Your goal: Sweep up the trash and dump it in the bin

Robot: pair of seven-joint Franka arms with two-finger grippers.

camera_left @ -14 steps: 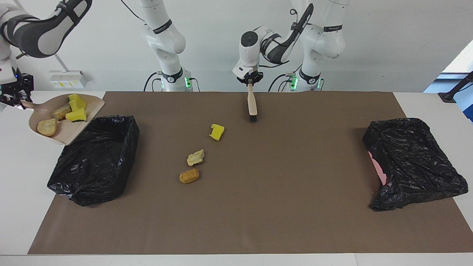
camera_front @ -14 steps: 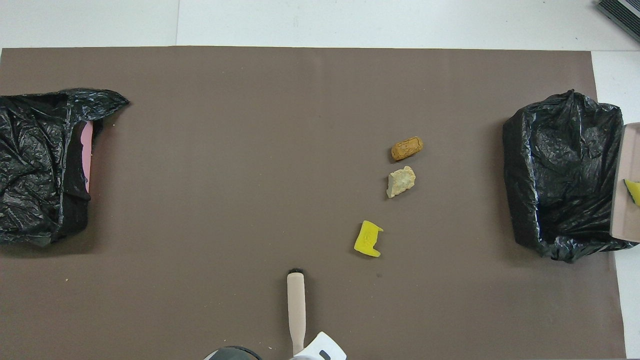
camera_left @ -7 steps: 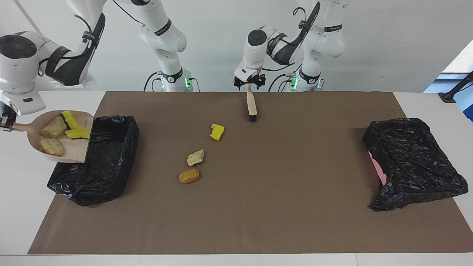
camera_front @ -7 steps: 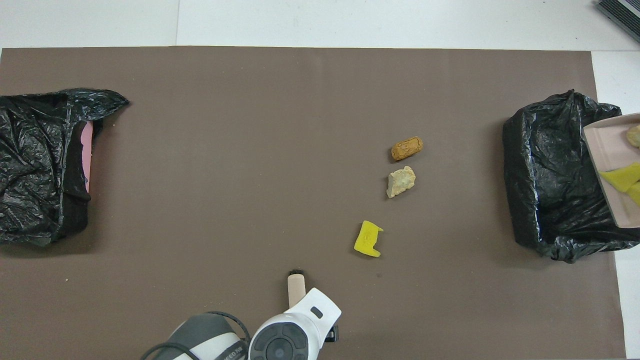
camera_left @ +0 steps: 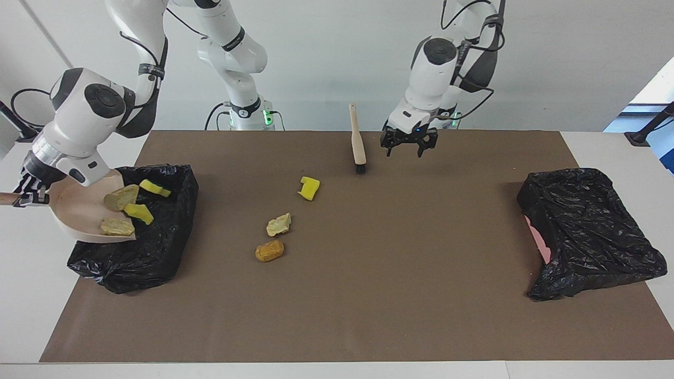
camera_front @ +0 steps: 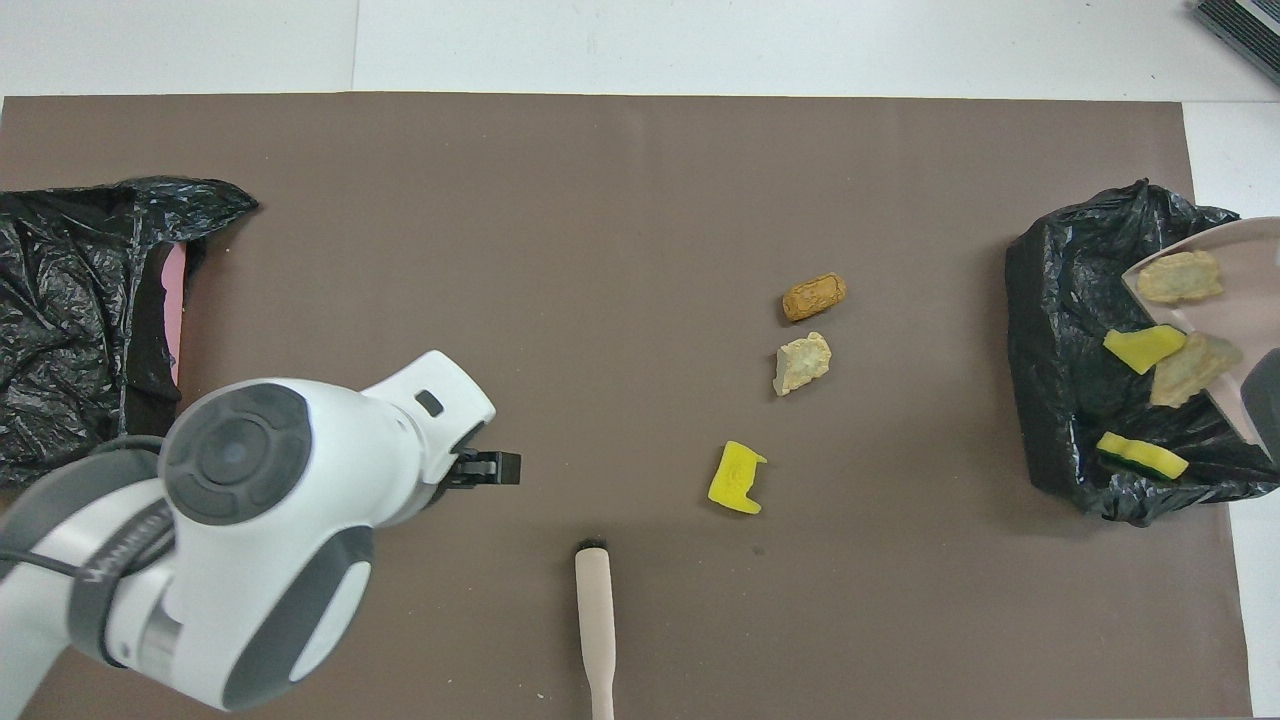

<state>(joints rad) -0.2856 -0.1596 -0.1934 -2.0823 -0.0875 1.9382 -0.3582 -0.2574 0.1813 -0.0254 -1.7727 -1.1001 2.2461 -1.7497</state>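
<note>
Here, the right hand (camera_left: 23, 192), closed on the handle of the beige dustpan (camera_left: 79, 210), tilts it over the black-lined bin (camera_left: 142, 231) at the right arm's end of the surface (camera_left: 368, 295). Yellow and tan trash (camera_left: 122, 197) slides off the pan's lip; one yellow piece (camera_left: 154, 187) lies in the bin. Three scraps (camera_left: 278, 225) rest mid-surface. The left hand (camera_left: 409, 147), fingers wide and empty, hangs just beside the brush (camera_left: 358, 142), apart from it. A second bin (camera_left: 590, 231) sits at the left arm's end.
</note>
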